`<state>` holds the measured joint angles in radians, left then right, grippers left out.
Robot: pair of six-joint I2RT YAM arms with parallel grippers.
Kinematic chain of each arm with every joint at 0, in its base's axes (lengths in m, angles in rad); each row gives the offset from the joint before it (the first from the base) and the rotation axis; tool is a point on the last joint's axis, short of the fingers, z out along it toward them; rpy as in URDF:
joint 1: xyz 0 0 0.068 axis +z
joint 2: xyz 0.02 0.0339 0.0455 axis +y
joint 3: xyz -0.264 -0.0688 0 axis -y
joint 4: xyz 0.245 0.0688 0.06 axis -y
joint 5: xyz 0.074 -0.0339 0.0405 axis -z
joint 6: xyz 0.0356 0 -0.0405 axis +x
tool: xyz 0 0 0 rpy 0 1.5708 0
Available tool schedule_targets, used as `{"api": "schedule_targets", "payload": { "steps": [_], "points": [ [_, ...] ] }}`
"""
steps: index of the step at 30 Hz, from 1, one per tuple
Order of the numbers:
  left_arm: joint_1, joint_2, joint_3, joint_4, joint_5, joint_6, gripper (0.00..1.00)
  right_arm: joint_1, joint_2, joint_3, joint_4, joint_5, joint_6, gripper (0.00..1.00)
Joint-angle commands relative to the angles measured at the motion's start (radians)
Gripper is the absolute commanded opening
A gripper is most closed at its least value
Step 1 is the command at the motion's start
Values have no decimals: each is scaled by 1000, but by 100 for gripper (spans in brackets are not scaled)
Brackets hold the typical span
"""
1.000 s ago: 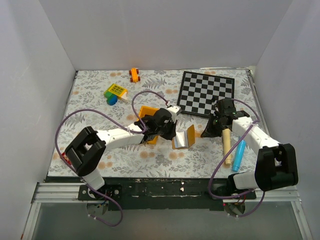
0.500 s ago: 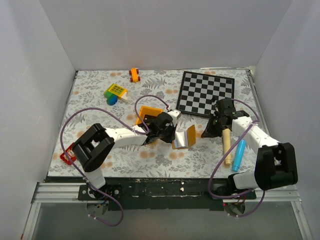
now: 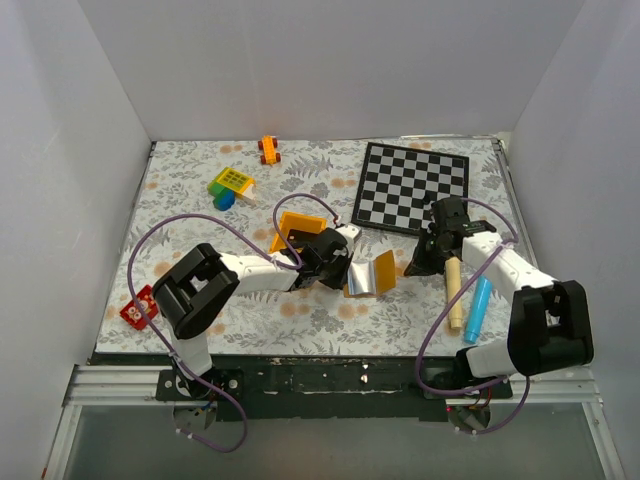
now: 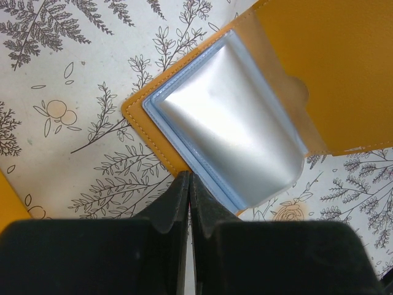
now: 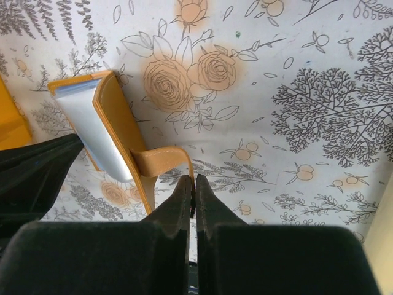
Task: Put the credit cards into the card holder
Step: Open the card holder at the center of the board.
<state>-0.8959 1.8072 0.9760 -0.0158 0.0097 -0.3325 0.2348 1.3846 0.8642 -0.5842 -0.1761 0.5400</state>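
Observation:
The tan card holder (image 3: 372, 272) lies open near the table's front centre, its pale blue inside and shiny pocket showing in the left wrist view (image 4: 227, 129). My left gripper (image 3: 343, 270) is shut, its tips (image 4: 188, 176) pinching the holder's near edge. My right gripper (image 3: 418, 262) is shut. The card holder's strap (image 5: 163, 157) curls right up to those fingertips. Credit cards are not in view.
A yellow bin (image 3: 295, 228) sits behind the left gripper. The chequered board (image 3: 415, 185) lies at the back right. A wooden stick (image 3: 453, 292) and a blue pen (image 3: 478, 308) lie under the right arm. Small toys (image 3: 230, 183) are at the back left.
The left arm's elbow has swung to the right and its gripper has shifted slightly. The holder's tan flap has opened flatter to the right. The right gripper has barely moved.

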Motion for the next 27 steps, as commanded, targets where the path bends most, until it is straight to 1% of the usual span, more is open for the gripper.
{"api": "schedule_targets", "payload": {
  "steps": [1, 6, 7, 12, 14, 15, 17, 20, 22, 27],
  "points": [
    [-1, 6, 1, 10, -22, 16, 0, -6, 30, 12, 6, 58, -21, 1],
    [-1, 4, 9, 7, -25, 21, 0, -6, 67, -4, 11, 144, -20, 2],
    [-1, 4, 10, 7, -25, 26, 0, -6, 73, -5, 9, 162, -23, 3],
    [-1, 6, 13, 7, -24, 35, 0, -6, 134, -2, 11, 211, -38, 15],
    [-1, 6, 15, 5, -25, 35, 0, -6, 158, -2, 15, 214, -40, 22],
    [-1, 6, 13, 5, -25, 35, 0, -5, 166, 2, 6, 219, -40, 29],
    [-1, 6, 15, 7, -24, 33, 0, -3, 169, 2, 12, 228, -40, 36],
    [-1, 6, 16, 5, -20, 33, 0, -3, 168, 15, 4, 215, -41, 40],
    [-1, 4, 15, 5, -20, 33, 0, -3, 146, 19, 6, 196, -40, 41],
    [-1, 3, 16, 5, -19, 35, 0, -3, 68, 65, -41, 185, -37, 48]
  ]
}}
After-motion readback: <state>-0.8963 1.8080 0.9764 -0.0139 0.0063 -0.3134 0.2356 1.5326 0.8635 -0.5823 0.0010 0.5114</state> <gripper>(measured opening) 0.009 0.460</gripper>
